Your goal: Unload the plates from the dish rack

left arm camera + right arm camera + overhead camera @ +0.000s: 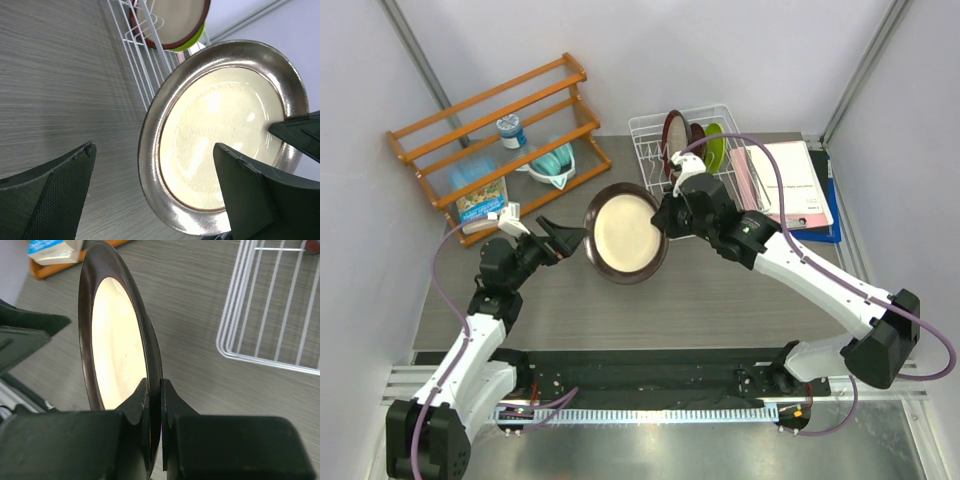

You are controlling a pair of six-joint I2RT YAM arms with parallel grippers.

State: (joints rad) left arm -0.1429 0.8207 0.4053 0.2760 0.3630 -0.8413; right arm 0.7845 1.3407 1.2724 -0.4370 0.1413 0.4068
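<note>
My right gripper (665, 218) is shut on the rim of the dark-rimmed plate with cream centre (626, 233) and holds it tilted above the table; in the right wrist view my gripper (161, 385) pinches the plate (117, 340) edge-on. My left gripper (565, 238) is open at the plate's left rim; in the left wrist view the gripper (154, 150) straddles the plate's (225, 135) rim without touching it. The white dish rack (695, 150) behind holds a dark red-rimmed plate (674, 135), a patterned dark red plate (697, 140) and a lime green plate (715, 147).
An orange wooden shelf (490, 130) stands at the back left with a teal bowl-like item (552, 165), a bottle (510, 130) and a carton (480, 200). A pink and white folder (785, 185) lies right of the rack. Walls close in on both sides.
</note>
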